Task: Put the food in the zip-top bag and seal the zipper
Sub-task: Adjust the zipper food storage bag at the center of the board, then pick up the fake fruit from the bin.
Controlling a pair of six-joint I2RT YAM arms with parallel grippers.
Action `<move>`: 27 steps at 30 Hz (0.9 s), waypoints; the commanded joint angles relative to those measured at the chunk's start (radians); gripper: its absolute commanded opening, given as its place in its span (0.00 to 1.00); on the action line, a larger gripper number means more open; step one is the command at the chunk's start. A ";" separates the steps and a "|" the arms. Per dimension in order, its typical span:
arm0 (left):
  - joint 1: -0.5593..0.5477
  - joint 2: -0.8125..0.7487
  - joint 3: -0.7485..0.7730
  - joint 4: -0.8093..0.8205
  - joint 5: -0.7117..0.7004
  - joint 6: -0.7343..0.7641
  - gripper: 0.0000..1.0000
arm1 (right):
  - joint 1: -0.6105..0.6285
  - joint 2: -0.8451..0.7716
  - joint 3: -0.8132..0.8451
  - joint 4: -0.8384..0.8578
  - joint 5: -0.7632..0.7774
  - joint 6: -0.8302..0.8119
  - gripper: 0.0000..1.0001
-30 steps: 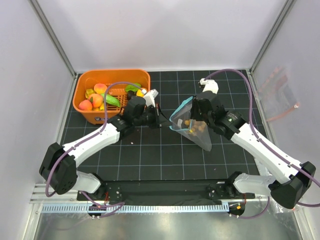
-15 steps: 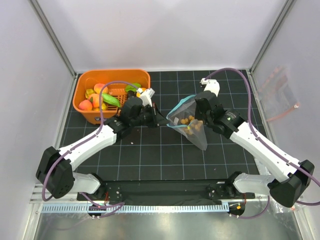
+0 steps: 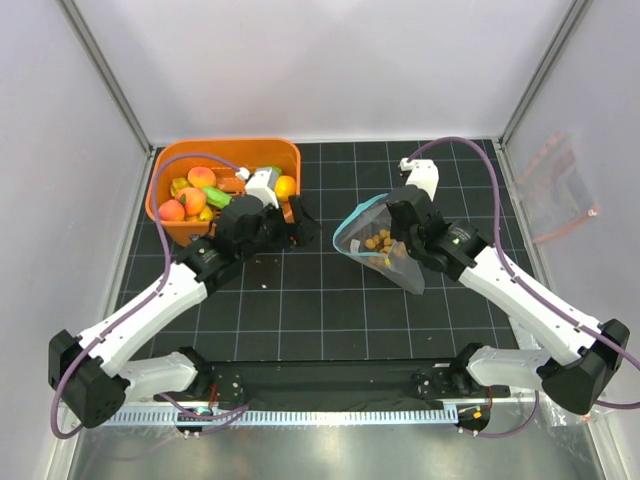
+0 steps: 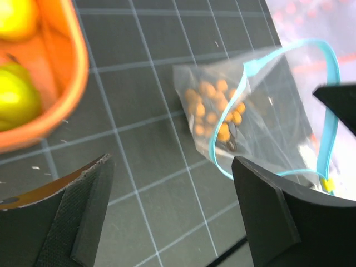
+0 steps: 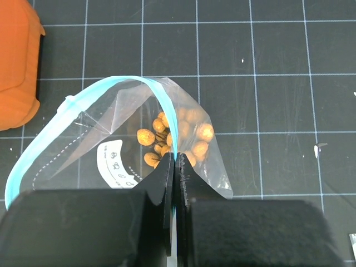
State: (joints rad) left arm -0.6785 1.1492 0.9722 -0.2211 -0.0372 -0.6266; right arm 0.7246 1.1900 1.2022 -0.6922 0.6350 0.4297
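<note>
While the right gripper (image 5: 175,167) pinches the teal zipper (image 5: 55,128) of a clear bag (image 3: 392,262), its two black fingers are pressed flat together on the strip w/ no gap. The bag is held up over a black grid mat (image 3: 300,300), right of ctr. Can't tell if its lower corner touches the mat. Bag mouth gapes in a loop facing left, toward the other arm, so the zipper is unsealed. A cluster of small brown balls (image 5: 178,136) sits inside the bag, low down, just past the pinch point. A white label (image 5: 114,161) shows on the plastic beside them.

The left gripper (image 4: 172,206) is spread wide w/ nothing btwn its fingers. It hovers over the mat btwn an orange basket (image 3: 225,147) and the bag, near the basket's right side, pointing at the bag mouth but not touching it.

The basket stands at the far-left corner of the mat and holds the rest of the food: peaches (image 3: 192,198), a green piece (image 3: 216,196), a round orange-yellow fruit (image 3: 286,187), and others partly hidden by the left arm. Left wrist cam shows the basket rim w/ yellow-green pieces inside.

A second bag (image 3: 560,195), w/ a pink-red strip, lies against the right wall, well apart.
</note>
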 commanded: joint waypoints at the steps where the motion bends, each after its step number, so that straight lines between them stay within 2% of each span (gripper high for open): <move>1: 0.004 -0.014 0.095 -0.064 -0.141 0.048 0.90 | 0.002 -0.041 -0.004 0.069 0.020 -0.012 0.01; 3: 0.011 0.009 0.132 -0.095 -0.191 0.048 0.91 | 0.002 -0.049 -0.006 0.074 0.020 -0.011 0.01; 8: 0.040 0.093 0.262 -0.168 -0.199 0.016 0.92 | 0.002 -0.059 -0.023 0.089 0.025 -0.011 0.01; 12: 0.098 0.194 0.408 -0.327 -0.208 0.045 0.99 | 0.002 -0.056 -0.029 0.099 0.011 -0.011 0.01; 16: 0.186 0.319 0.609 -0.484 -0.205 0.114 1.00 | 0.002 -0.052 -0.032 0.102 0.009 -0.011 0.01; 21: 0.302 0.475 0.672 -0.523 -0.198 0.171 1.00 | 0.002 -0.058 -0.033 0.102 0.006 -0.011 0.01; 27: 0.330 0.662 0.712 -0.555 -0.161 0.235 1.00 | 0.002 -0.059 -0.035 0.100 0.011 -0.005 0.01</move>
State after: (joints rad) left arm -0.3489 1.7409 1.6398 -0.7120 -0.2249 -0.4564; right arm 0.7246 1.1538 1.1664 -0.6346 0.6292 0.4213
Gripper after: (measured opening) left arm 0.996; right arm 0.045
